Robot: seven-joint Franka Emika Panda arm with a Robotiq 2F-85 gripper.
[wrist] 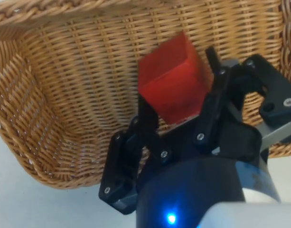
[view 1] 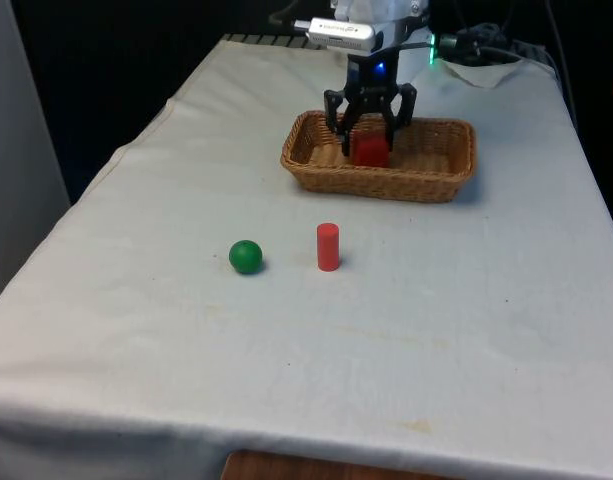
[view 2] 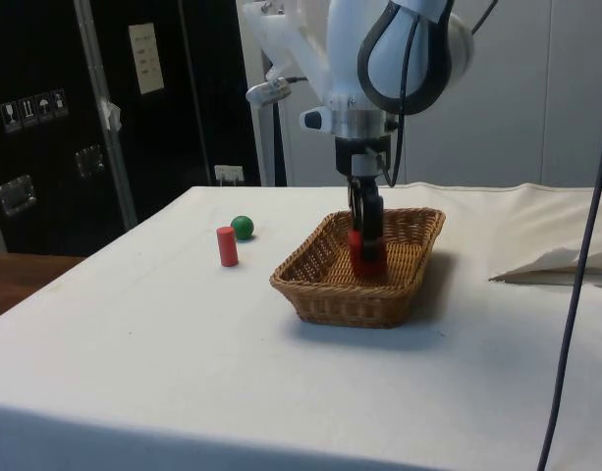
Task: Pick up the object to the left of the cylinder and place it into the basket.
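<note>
Ball (view 1: 245, 256): green, on the cloth (view 1: 186, 330), furthest to the front view's left; in the side view (view 2: 243, 227) it lies just beyond the cylinder, apart from it.
Cylinder (view 1: 328, 246): red, upright on the cloth, just to the front view's right of the ball, not touching it; it also stands clear of the basket, nearer the camera. Side view (view 2: 227, 245) shows it upright as well.
Gripper (view 1: 370, 146): black, pointing down inside the basket, its fingers narrowed onto the cube from two sides; the side view (view 2: 365, 245) shows it reaching below the rim; the wrist view (wrist: 176, 105) shows a finger pressed to each side of the cube.
Cube (view 1: 370, 150): red block clamped between the fingers, low within the basket, tilted in the wrist view (wrist: 172, 83); I cannot tell whether it touches the woven floor. Side view (view 2: 365, 257) places it toward the middle of the basket.
Basket (view 1: 449, 180): shallow oblong wicker tray on the cloth, beyond the cylinder and toward the front view's right; the side view (view 2: 325, 294) and the wrist view (wrist: 60, 109) show its woven walls around the cube.
</note>
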